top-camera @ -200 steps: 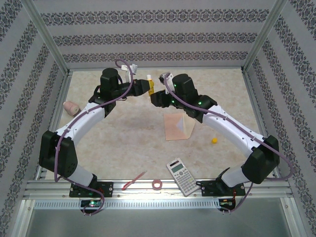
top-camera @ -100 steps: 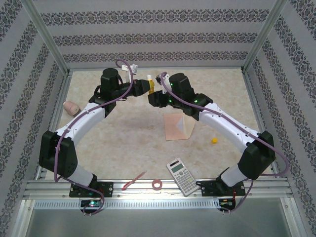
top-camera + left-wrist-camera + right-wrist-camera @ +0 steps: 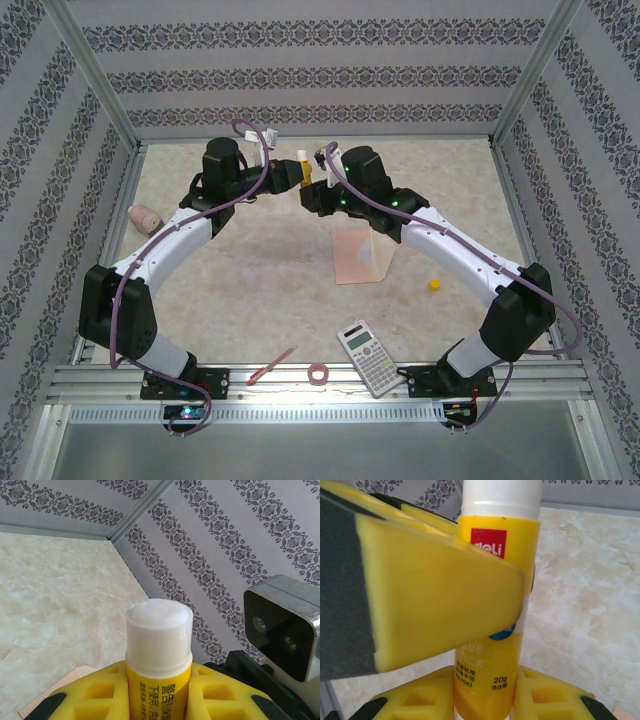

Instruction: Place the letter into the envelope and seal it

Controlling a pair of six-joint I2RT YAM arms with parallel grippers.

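Observation:
A yellow glue stick (image 3: 303, 170) with a white top (image 3: 159, 622) is held in the air at the back centre of the table. My left gripper (image 3: 159, 672) is shut on its yellow body. My right gripper (image 3: 485, 700) is shut on the stick's lower end, with both pads against it, and a left finger (image 3: 430, 595) crosses in front. Both grippers meet there in the top view, left (image 3: 296, 173) and right (image 3: 316, 186). The peach envelope (image 3: 350, 262) lies flat below them, its paler flap (image 3: 375, 250) open to the right. The letter is out of view.
A calculator (image 3: 370, 357), a pink tape roll (image 3: 319, 374) and a red pen (image 3: 272, 366) lie near the front edge. A small yellow piece (image 3: 435, 284) sits right of the envelope. A pinkish object (image 3: 145, 216) rests at the left wall. The right wrist camera (image 3: 282, 625) is close by.
My right gripper has moved a little left onto the glue stick and its jaws have closed on it. The left arm and the envelope have not moved.

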